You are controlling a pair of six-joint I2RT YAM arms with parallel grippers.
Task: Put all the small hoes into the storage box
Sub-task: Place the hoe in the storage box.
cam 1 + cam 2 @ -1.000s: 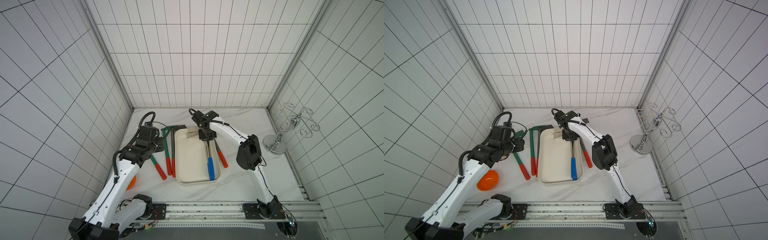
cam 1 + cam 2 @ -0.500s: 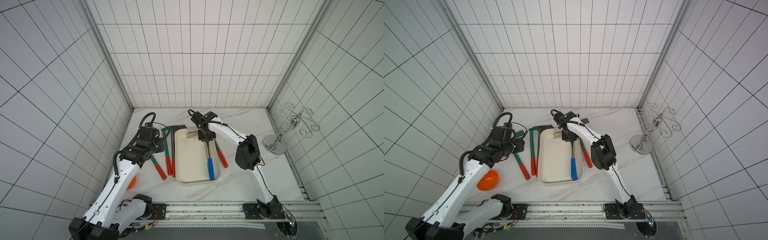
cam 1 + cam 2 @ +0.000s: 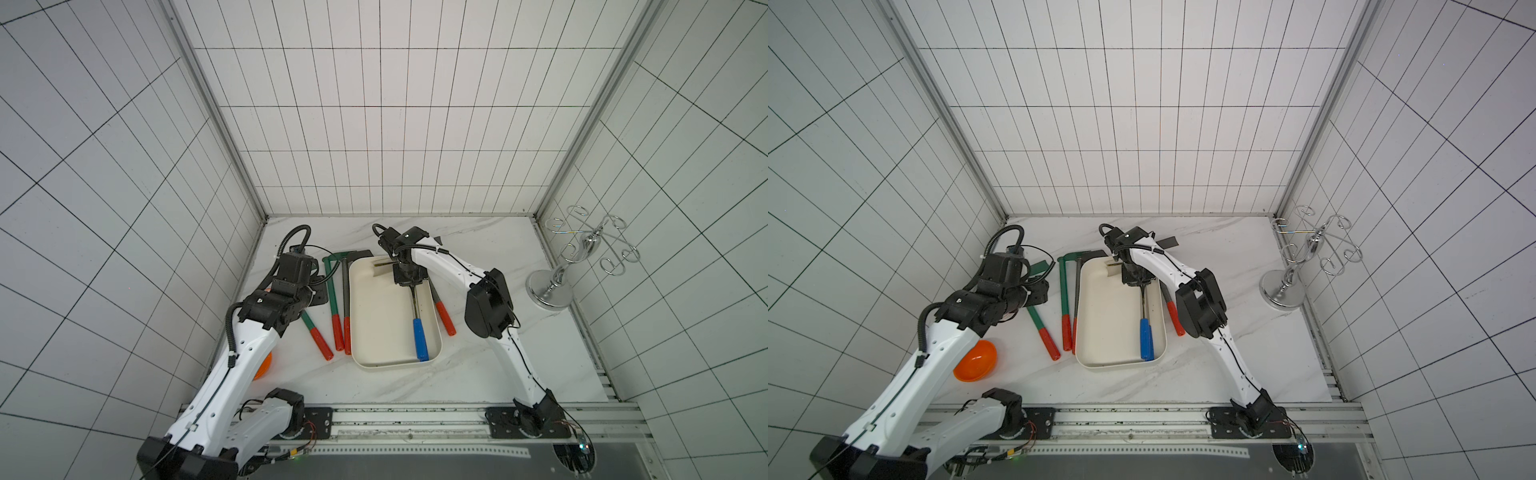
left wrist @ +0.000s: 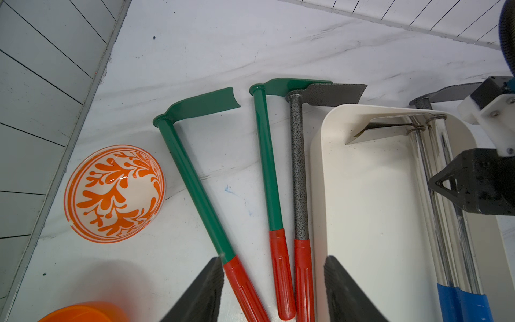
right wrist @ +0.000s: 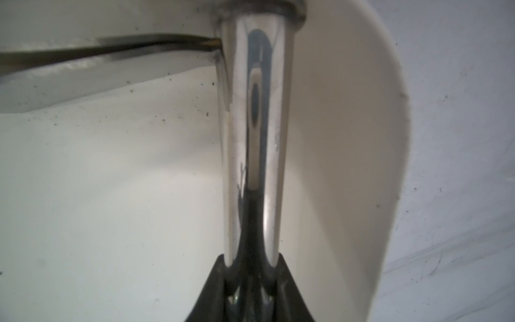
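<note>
Open marble counter [image 3: 478, 374] fronts the storage box [image 3: 378, 324]; inside, near its right wall, the right pincer [image 3: 411, 286] pinches the small hoe [image 3: 419, 338]; left pincer [image 4: 273, 258] spread.

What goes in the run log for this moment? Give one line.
right gripper: shut on blue-handled hoe | blue-handled hoe: in storage box, unreleased | left gripper: open over red-handled hoes

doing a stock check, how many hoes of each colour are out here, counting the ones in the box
green hoes: 2
grey hoes: 2
blue-handled hoes: 2, in the storage box
total: 6
</note>
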